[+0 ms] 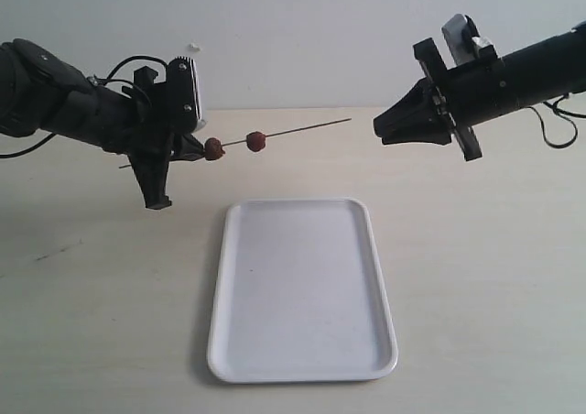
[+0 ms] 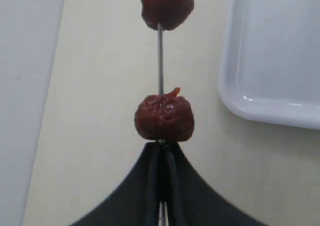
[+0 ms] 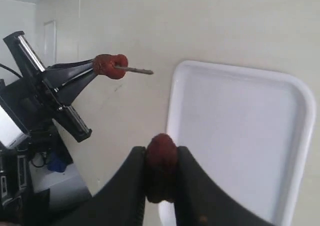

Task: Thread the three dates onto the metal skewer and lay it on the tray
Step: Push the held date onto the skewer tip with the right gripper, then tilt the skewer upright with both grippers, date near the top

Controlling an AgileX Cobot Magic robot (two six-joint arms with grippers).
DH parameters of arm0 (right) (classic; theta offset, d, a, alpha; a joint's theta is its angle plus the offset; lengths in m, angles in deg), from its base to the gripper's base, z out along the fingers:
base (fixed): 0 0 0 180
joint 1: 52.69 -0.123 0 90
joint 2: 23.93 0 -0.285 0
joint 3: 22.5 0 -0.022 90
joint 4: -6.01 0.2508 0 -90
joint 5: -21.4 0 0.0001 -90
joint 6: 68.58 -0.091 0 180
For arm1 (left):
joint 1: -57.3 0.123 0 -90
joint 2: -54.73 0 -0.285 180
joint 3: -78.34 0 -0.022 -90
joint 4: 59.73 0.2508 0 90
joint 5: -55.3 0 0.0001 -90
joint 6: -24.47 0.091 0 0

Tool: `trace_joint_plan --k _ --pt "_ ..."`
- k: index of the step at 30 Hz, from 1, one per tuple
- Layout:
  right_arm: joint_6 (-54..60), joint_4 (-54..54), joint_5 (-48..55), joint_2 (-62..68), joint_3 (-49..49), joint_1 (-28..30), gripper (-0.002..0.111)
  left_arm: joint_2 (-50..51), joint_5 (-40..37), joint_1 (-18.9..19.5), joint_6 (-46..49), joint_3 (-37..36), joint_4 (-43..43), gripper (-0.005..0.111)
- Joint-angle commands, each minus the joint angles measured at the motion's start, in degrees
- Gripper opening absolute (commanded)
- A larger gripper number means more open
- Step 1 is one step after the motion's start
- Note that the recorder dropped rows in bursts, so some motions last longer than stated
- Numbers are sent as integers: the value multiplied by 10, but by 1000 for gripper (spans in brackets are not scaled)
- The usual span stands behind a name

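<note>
While my left gripper (image 1: 194,148) clamps the metal skewer (image 1: 298,131) level near the tray (image 1: 302,370), two dates (image 1: 256,141) already threaded, my right gripper (image 1: 378,126) pinches the third date (image 3: 161,161) facing its free tip

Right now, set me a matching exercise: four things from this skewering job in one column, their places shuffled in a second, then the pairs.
Things:
1 metal skewer
2 loose date
3 tray
4 threaded dates

Places:
A pinched in the right gripper
B empty, flat on the table
C strung on the metal skewer, up in the air
D held by the left gripper

Pairs: 1-D, 2-A, 3-B, 4-C
</note>
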Motion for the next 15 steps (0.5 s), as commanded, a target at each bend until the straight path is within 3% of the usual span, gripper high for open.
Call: trace_joint_plan --k 1,15 --pt "-41 -76 2 -31 -32 -1 13 -4 -36 -2 0 13 -17 0" --pt "7 -20 2 -36 -34 -1 13 -4 -95 -2 0 16 -93 0"
